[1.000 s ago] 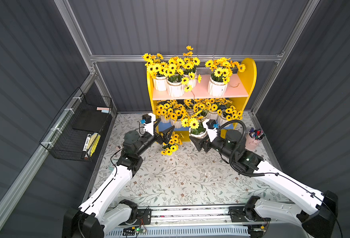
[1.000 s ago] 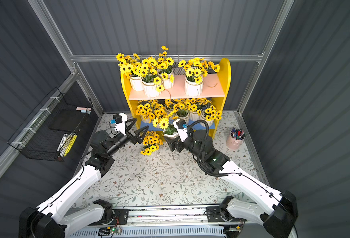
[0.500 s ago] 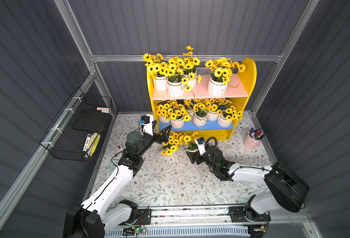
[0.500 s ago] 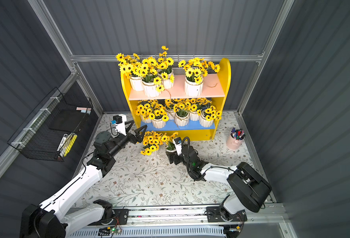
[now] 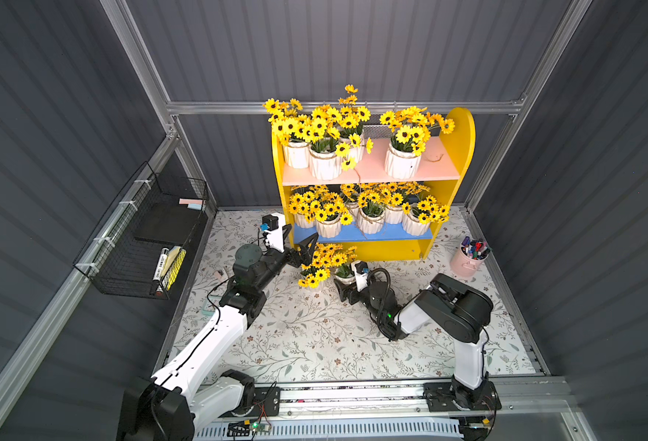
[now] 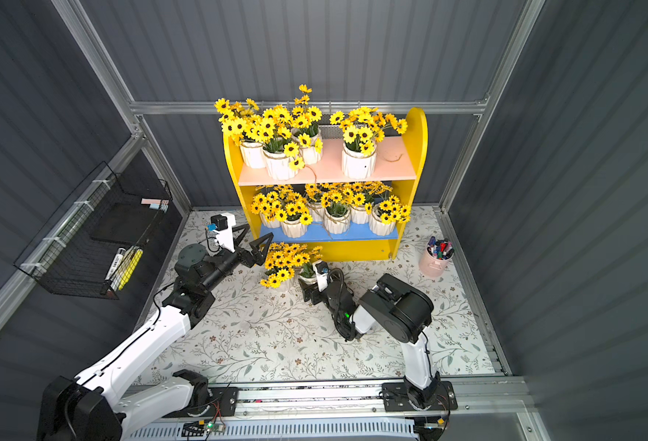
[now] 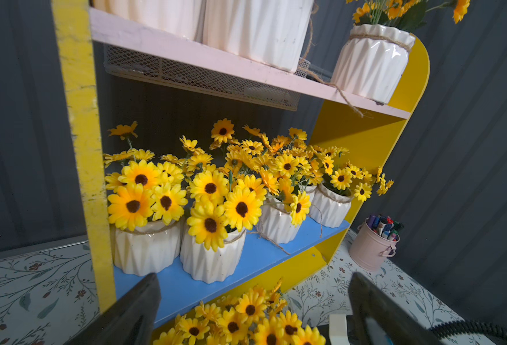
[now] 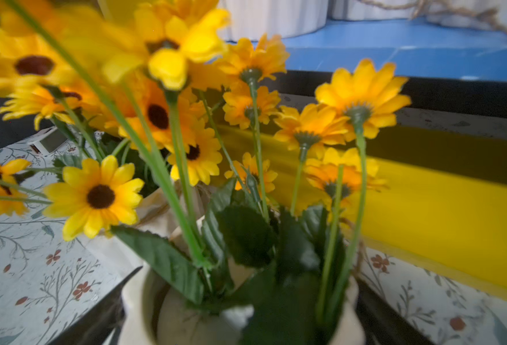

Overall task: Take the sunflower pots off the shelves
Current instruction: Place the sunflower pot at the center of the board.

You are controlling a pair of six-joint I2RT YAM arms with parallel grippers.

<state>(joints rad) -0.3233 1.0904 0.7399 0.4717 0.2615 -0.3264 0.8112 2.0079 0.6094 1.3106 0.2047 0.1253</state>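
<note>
Currently: yellow-sided two-tier shelves [image 5: 461, 152] at the back wall. Four white ribbed sunflower pots [image 5: 402, 166] stand on the pink upper board [image 5: 372, 175], with a crowded row on the blue lower board [image 5: 356, 236]. Two further pots stand on the floral-print tabletop [image 5: 314, 343], just in front of the unit. Right gripper [image 5: 343, 284]: black jaws clamped either side of one of these, the held pot [image 8: 144, 304], upright at tabletop level. Left gripper [image 5: 300, 238]: jaws spread wide, empty, near the lower board's left end.
</note>
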